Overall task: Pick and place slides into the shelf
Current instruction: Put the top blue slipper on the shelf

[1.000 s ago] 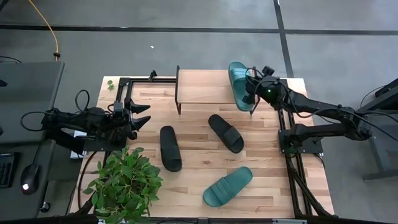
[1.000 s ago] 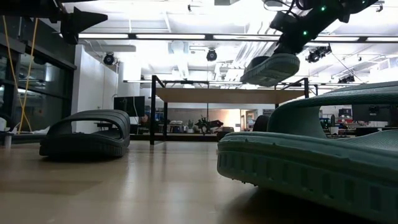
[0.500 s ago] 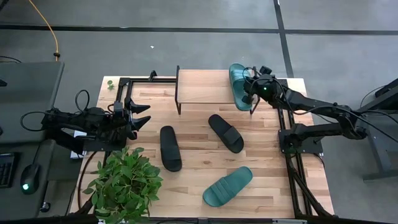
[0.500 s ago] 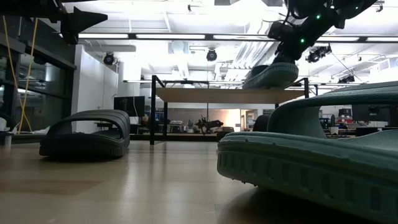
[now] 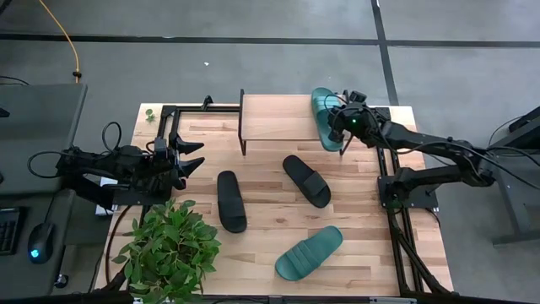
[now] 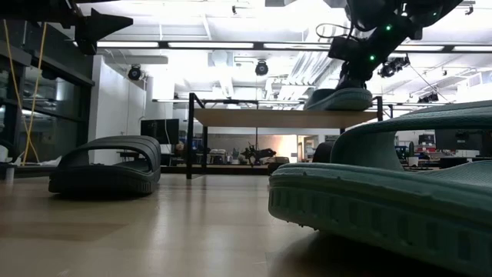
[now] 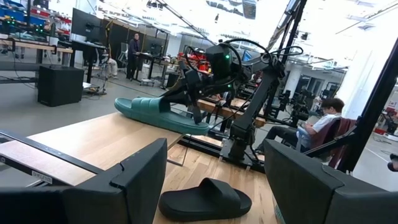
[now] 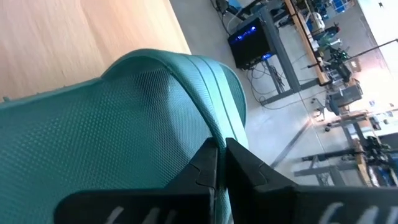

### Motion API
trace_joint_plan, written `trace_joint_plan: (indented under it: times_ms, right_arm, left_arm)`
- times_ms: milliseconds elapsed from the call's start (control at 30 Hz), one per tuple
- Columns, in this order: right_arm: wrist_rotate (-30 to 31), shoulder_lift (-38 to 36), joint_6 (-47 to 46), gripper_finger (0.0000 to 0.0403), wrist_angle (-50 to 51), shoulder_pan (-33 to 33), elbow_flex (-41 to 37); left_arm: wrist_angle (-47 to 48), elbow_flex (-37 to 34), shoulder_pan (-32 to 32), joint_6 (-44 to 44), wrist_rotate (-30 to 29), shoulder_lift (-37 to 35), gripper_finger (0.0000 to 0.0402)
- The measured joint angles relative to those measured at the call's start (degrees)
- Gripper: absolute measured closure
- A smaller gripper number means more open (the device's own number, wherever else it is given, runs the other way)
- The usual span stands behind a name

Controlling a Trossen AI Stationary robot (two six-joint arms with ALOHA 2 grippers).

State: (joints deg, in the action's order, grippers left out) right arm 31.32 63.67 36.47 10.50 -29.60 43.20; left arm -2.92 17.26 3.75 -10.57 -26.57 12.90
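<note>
Right gripper (image 5: 340,124): over the shelf's right end, clamped on the held teal slide's strap.
Fingers (image 8: 239,163): pressed nearly together, pinching the thin edge of the strap; textured teal rubber spreads out on both sides of the pinch.
Held teal slide (image 5: 322,115): lying along the right end of the shelf, long axis running front to back; in the low view (image 6: 338,99) sitting flat on the plank top, sole down, right gripper directly above; in the left wrist view (image 7: 160,114) one end hanging past the plank's edge.
Shelf (image 5: 274,117): at the back of the table, middle-right; light plank top on thin black legs; rest of the plank bare.
Left gripper (image 5: 192,157): parked high at the table's left edge, well apart from every slide, fingers spread wide, holding nothing.
Black slides: one (image 5: 231,200) left of table centre, lengthwise front to back; the other (image 5: 306,180) just in front of the shelf, angled.
Second teal slide (image 5: 309,252): near the table's front edge, right of centre, angled; fills the low view's right foreground.
Plant (image 5: 169,249): front-left corner of the table.
Writing, brands: none readable on slides, shelf or arms.
Person (image 7: 318,129): seated in the room beyond the table.
</note>
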Motion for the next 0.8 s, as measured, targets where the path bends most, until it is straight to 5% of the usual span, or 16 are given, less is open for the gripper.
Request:
trace_joint_plan:
  times_ms: [800]
  right_arm:
    - [1.4, -2.2, 2.2, 0.0403, 3.4, 0.0, 0.0]
  left_arm:
    - [0.1, 0.0, 0.0, -0.2, 0.1, 0.0, 0.0151]
